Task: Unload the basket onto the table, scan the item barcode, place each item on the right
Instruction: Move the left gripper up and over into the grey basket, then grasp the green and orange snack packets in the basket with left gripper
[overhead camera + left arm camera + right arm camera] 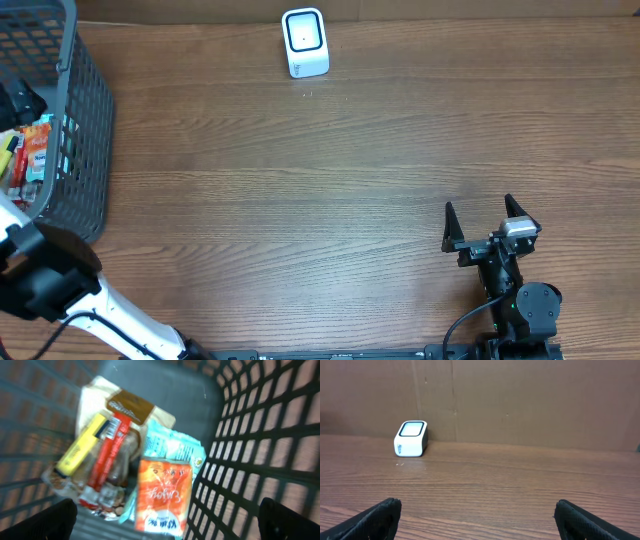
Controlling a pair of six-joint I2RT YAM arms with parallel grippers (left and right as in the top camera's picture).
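While the left claw [170, 522] gapes empty over the nine-o'clock basket [88, 130], nothing is grasped. The right claw [480, 207] gapes too; pickup and the twelve-o'clock scanner [304, 42] remain.

The overhead view looks straight down on the surface [320, 180], with the basket [85, 130] at nine o'clock and the scanner [305, 42] at twelve. The left wrist view peers closely down into that basket. The right wrist view, low, faces the same scanner.

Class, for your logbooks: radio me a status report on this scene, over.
Left pincer open, hovering over packets in basket. Right pincer open, empty. Nothing grasped yet. Nothing between basket and scanner.
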